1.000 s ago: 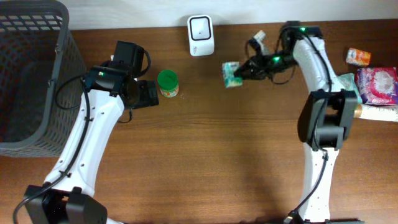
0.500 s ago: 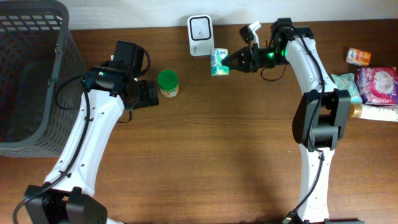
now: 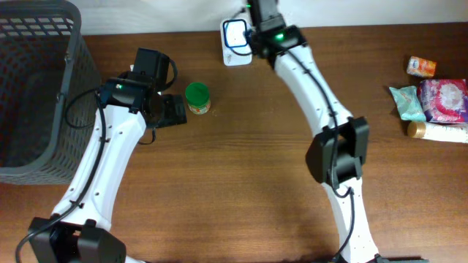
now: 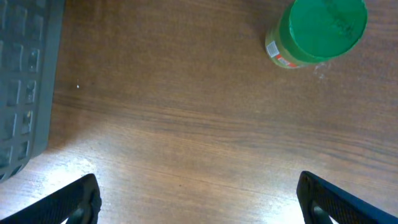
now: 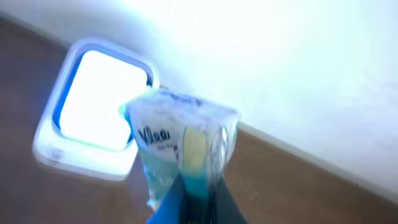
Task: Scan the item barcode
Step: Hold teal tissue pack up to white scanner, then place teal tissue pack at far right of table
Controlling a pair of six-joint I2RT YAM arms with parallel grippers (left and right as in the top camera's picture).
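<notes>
Packet: small teal-and-white crinkled plastic packet (image 5: 180,149), held upright in the air, its lower end pinched from below. In the right wrist view it overlaps the right edge of the scanner's lit window. Its barcode cannot be made out.
Right gripper: the right gripper (image 5: 196,190) is clamped narrowly on the packet's bottom edge.
Scanner: white rounded box scanner (image 3: 235,33) at the tabletop's far edge by the wall. Its window glows bright with a blue rim.
Change at the packet: a second ago it hung over the tabletop well right of the scanner, and half a second ago just beside it. Now the right arm reaches over the scanner and hides the packet from the overhead camera.
Left gripper: the left gripper (image 4: 198,183) has its jaws spread wide, holding nothing, well above bare wood. It is in the same place as a second ago.
Jar: green-lidded round jar (image 3: 197,96), upright just beside the left gripper, unmoved.
Basket: dark grey plastic mesh basket (image 3: 73,44) at the left end.
Other goods: small orange carton (image 3: 422,66) and pink-and-white pack (image 3: 443,98) at the right edge.
Tabletop: brown wood-grain tabletop (image 3: 241,168).
</notes>
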